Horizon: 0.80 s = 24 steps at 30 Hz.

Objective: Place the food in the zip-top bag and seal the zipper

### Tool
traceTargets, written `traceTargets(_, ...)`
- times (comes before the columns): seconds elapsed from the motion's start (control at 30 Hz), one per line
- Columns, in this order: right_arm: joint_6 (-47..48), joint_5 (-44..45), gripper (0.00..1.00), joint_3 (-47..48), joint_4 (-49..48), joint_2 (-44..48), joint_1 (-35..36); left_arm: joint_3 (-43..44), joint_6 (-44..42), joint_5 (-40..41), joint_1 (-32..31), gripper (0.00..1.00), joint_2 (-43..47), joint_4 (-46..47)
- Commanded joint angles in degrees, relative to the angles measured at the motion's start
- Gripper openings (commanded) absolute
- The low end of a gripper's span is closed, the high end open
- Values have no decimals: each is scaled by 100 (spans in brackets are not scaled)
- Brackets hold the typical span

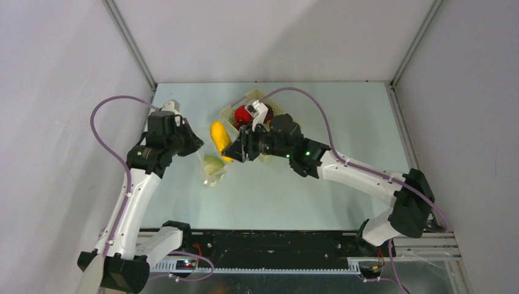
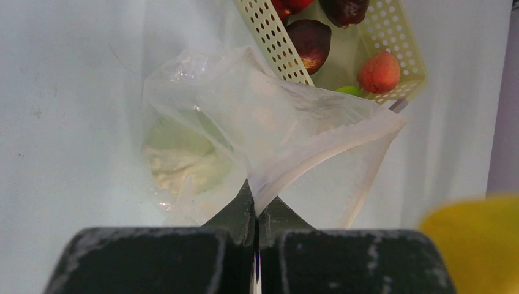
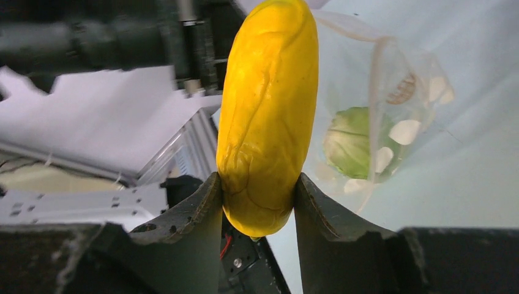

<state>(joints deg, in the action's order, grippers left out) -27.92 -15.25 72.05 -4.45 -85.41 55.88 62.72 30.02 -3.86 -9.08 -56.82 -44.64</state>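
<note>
We see the bag (image 1: 211, 168) lying on the desk (image 1: 294, 196) between our two arms, with one leafy piece (image 3: 349, 141) inside it. The basket (image 2: 272, 30) sits just behind it to the right, and several pieces of food (image 2: 379, 71) lie in it. Our left pincer (image 2: 256, 205) grips the bag's edge from the left. Our right pincer (image 3: 257, 196) holds a long fruit (image 3: 269, 110) just right of the bag, before the basket.

The pale green table (image 1: 306, 196) carries a pale yellow latticed basket (image 2: 272, 37) toward its far middle, with red and dark purple toy fruit (image 2: 311, 41) inside. Just nearer and left of it, a clear bag (image 2: 245, 116) rests on the tabletop, mouth edge raised, holding a pale green piece (image 2: 177, 162).
</note>
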Motion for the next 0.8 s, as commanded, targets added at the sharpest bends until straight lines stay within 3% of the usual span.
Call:
traceTargets(0.0, -513, 904, 7, 226, -441, -368, 139, -21, 68, -267, 51, 0, 146, 270)
traceTargets(0.1, -621, 1270, 8, 488, -184, -752, 222, -15, 66, -268, 54, 0, 133, 262)
traceTargets(0.33, -630, 1627, 20, 1064, 611, -1308, 470, -22, 71, -259, 48, 0, 168, 263)
traceTargets(0.47, -376, 2117, 33, 1410, 1060, -1446, 672, -23, 74, -257, 48, 0, 169, 254)
traceTargets(0.6, 157, 2496, 58, 1678, 1360, -1500, 876, -23, 76, -266, 45, 0, 179, 254)
traceTargets(0.63, 191, 2533, 87, 1693, 1368, -1490, 917, -23, 80, -269, 51, 0, 179, 254)
traceTargets(0.7, 253, 2536, 98, 1702, 1368, -1461, 950, -23, 78, -273, 47, 0, 206, 261)
traceTargets(0.77, 292, 2557, 99, 1699, 1342, -1437, 984, -29, 79, -261, 48, 0, 223, 263)
